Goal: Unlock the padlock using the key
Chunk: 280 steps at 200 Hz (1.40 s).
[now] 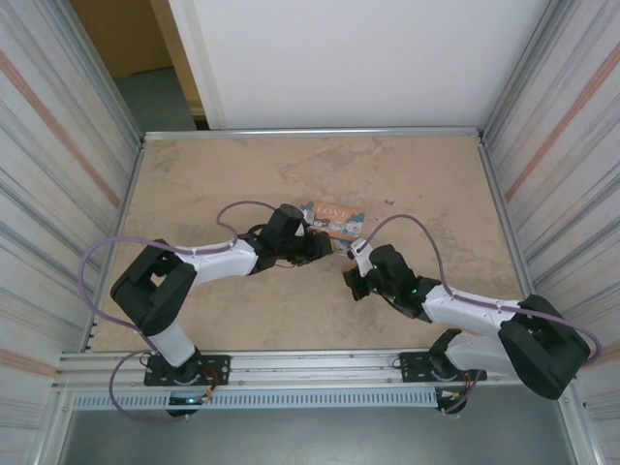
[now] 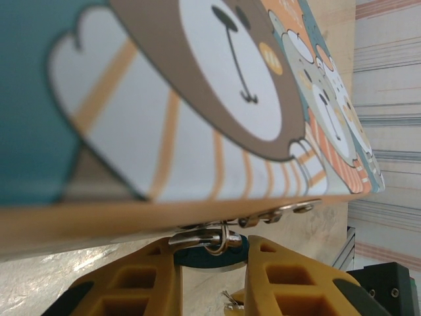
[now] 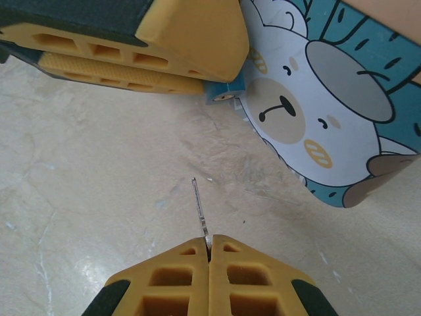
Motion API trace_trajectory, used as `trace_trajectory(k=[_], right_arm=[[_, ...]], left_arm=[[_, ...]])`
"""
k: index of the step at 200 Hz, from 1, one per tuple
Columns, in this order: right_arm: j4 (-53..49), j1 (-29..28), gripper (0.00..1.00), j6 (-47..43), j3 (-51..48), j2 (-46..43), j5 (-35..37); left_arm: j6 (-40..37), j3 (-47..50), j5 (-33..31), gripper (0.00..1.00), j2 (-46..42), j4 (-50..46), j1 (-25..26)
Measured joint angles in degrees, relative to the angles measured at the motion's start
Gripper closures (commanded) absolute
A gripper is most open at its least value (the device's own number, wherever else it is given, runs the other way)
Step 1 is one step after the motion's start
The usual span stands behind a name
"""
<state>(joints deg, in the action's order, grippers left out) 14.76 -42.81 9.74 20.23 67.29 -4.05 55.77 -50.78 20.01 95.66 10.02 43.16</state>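
A small blue padlock (image 2: pixel 209 255) hangs by its silver shackle (image 2: pixel 217 238) from the metal hasp of a bear-printed box (image 2: pixel 197 99). My left gripper (image 2: pixel 210 266) is shut on the padlock, with yellow fingers (image 2: pixel 131 283) on either side of its body. From the right wrist view, the padlock (image 3: pixel 227 93) peeks out under the left gripper's fingers (image 3: pixel 131 46) beside the box (image 3: pixel 329 112). My right gripper (image 3: pixel 210 249) is shut on the key (image 3: pixel 200 209). Its thin blade points toward the padlock and stops short of it, above the table. Seen from above, the left gripper (image 1: pixel 325 247) and right gripper (image 1: pixel 351 256) nearly meet at the box (image 1: pixel 334 218).
The tan tabletop (image 1: pixel 242 174) is walled by corrugated metal panels (image 1: pixel 58 174) on both sides and a white panel (image 1: pixel 368 58) at the back. An aluminium rail (image 1: pixel 310 366) runs along the near edge. Purple cables (image 1: pixel 417 228) loop over both arms.
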Motion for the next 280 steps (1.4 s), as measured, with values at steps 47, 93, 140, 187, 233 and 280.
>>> trace_trajectory(k=[47, 93, 140, 187, 233, 280], right_arm=[[1.6, 0.0, 1.0, -0.6, 0.5, 2.3, 0.9], [2.7, 0.0, 1.0, -1.4, 0.8, 2.7, 1.5], [3.3, 1.0, 1.0, -1.5, 1.1, 2.8, 1.5], [3.8, 2.1, 1.0, -2.6, 2.3, 2.9, 1.2], [4.2, 2.3, 1.0, -2.8, 2.8, 4.1, 0.6], [4.2, 2.3, 1.0, -2.9, 3.0, 4.4, -0.1]], left_arm=[[0.0, 0.0, 0.0, 1.0, 0.0, 0.0, 0.1], [0.0, 0.0, 0.0, 1.0, -0.1, 0.0, 0.1], [0.0, 0.0, 0.0, 1.0, -0.5, 0.0, 0.1], [0.0, 0.0, 0.0, 1.0, -0.5, -0.1, 0.5], [0.0, 0.0, 0.0, 1.0, -0.5, -0.2, 0.6], [0.0, 0.0, -0.1, 1.0, -0.5, -0.3, 0.6]])
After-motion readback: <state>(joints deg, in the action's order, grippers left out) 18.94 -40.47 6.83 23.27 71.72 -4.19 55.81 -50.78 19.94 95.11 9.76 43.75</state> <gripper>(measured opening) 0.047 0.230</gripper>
